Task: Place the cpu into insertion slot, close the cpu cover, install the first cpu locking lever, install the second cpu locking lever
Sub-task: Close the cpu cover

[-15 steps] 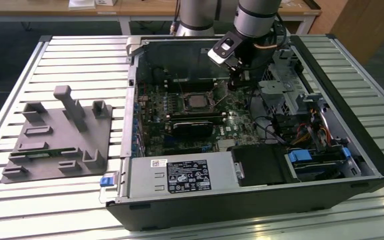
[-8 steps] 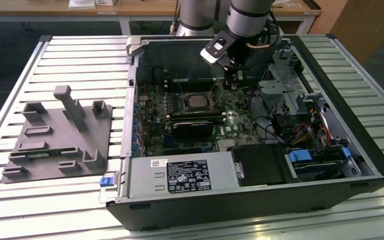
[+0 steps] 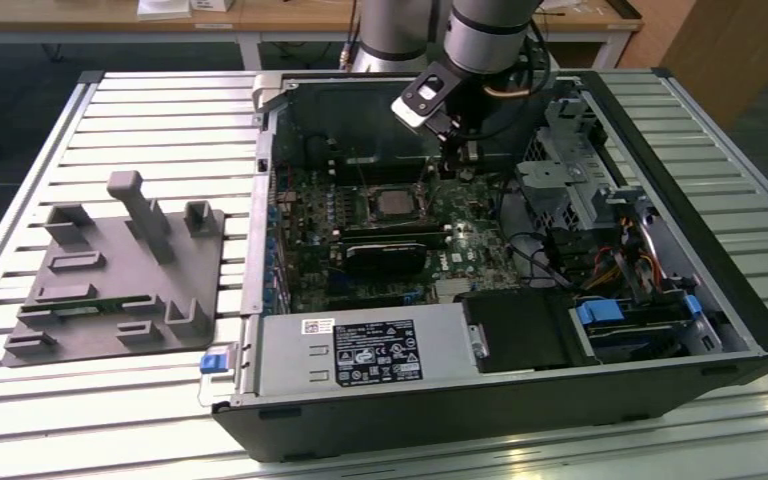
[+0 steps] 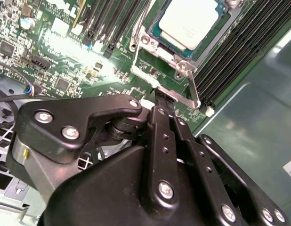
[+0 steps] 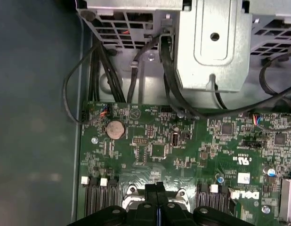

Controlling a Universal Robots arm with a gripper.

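The fingers (image 4: 159,132) are pressing flat against each other, closed on themselves, with no gap showing between them in both wrist views. Their shared tip is meeting the bent end of a silver locking lever (image 4: 193,92) at a corner of the socket. So the gripper (image 4: 160,98) is standing clenched right beside the insertion slot (image 3: 365,204) on the green motherboard (image 5: 183,141).

The open computer case (image 3: 491,425) is lying on its side on a slatted metal table (image 3: 157,100). It is holding the motherboard, a silver labelled box (image 3: 357,350) along the wall nearest the exterior camera, and a black rectangular card (image 3: 384,250) just beside the socket. It is also holding a metal drive cage (image 5: 211,42) and bundles of black cables (image 5: 169,70).

Inside the insertion slot the cpu (image 4: 188,21) is sitting flat, its pale metal top facing up. The cpu cover (image 4: 176,57) is lying down around it, and the chip is showing through its window. Whether the lever is hooked down I cannot tell.

On the exterior view's left, close beside the case, a grey moulded tray (image 3: 91,340) is resting on the table, carrying upright posts and shallow recesses.

The arm (image 3: 484,30) is reaching down from the far side of the case. Its wrist is tilting, and the gripper is pointing down into the case, just to the exterior view's right of the cpu.
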